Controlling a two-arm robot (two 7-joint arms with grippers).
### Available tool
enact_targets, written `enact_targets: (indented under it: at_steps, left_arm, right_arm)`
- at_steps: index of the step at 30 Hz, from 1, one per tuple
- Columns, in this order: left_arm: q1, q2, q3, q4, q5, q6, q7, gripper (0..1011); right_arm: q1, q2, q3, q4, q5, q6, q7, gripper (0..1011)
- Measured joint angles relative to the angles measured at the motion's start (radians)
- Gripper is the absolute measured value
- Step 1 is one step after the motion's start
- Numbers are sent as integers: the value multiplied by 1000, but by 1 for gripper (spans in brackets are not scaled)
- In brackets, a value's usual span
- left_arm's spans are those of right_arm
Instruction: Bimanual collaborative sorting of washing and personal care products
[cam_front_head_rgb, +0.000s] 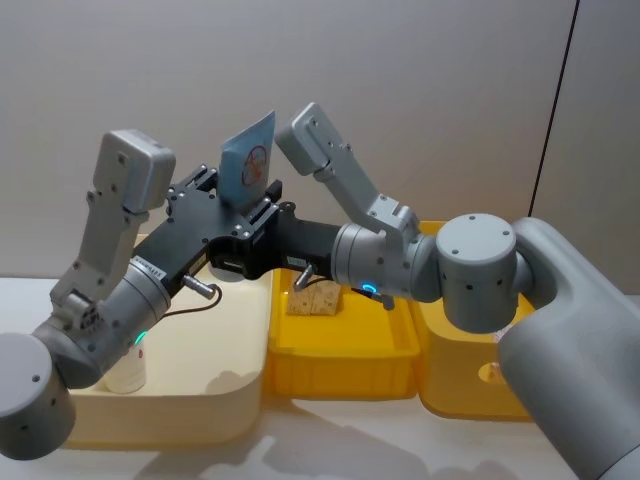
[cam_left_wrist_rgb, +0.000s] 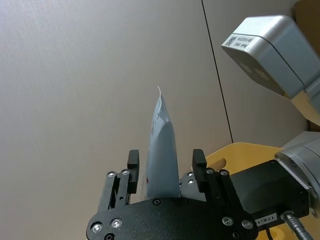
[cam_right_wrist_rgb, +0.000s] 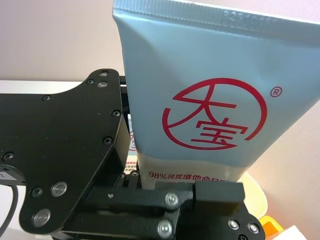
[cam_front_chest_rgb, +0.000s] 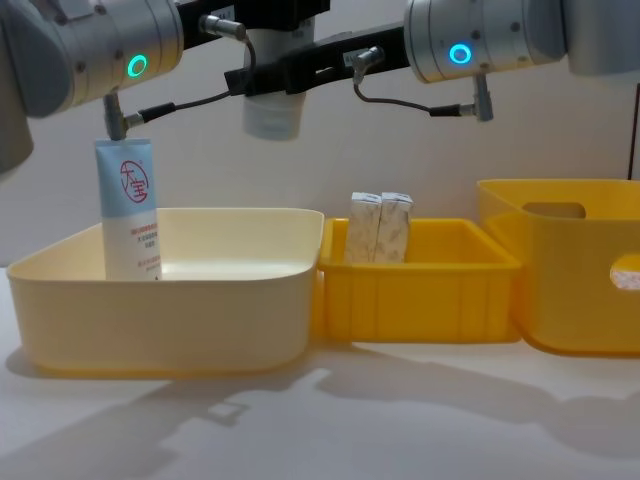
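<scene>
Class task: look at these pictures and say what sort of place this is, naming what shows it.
Probably a robot test bench in a lab, not a home: a bare wall behind, a white table with plain sorting bins, a cream bin and two yellow bins, and two robot arms.

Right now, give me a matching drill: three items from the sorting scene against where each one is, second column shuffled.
Items:
1. tube in the wrist views
2. other tube
3. cartons

Places:
A. standing upright in the cream bin
B. side by side in the middle yellow bin
C. in the air above the bins, between the left gripper and the right gripper

Pairs: 1-C, 2-A, 3-B
</scene>
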Motion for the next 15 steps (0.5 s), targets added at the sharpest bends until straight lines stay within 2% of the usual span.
enact_targets:
  at_steps: [1, 3, 7, 15]
  left_arm:
    - [0, 0, 0, 0, 0, 0, 0, 635]
    - [0, 0, 0, 0, 0, 0, 0, 675]
    - [0, 0, -1, 0, 0, 0, 0, 846]
    - [0, 0, -1, 1, 0, 0, 0, 1002]
  right_arm:
    - [0, 0, 0, 0, 0, 0, 0, 580]
    - [0, 0, 0, 0, 0, 0, 0, 580]
    - [0, 1, 0, 0, 0, 0, 0, 580]
    - [0, 19, 12, -14, 0, -3, -20, 580]
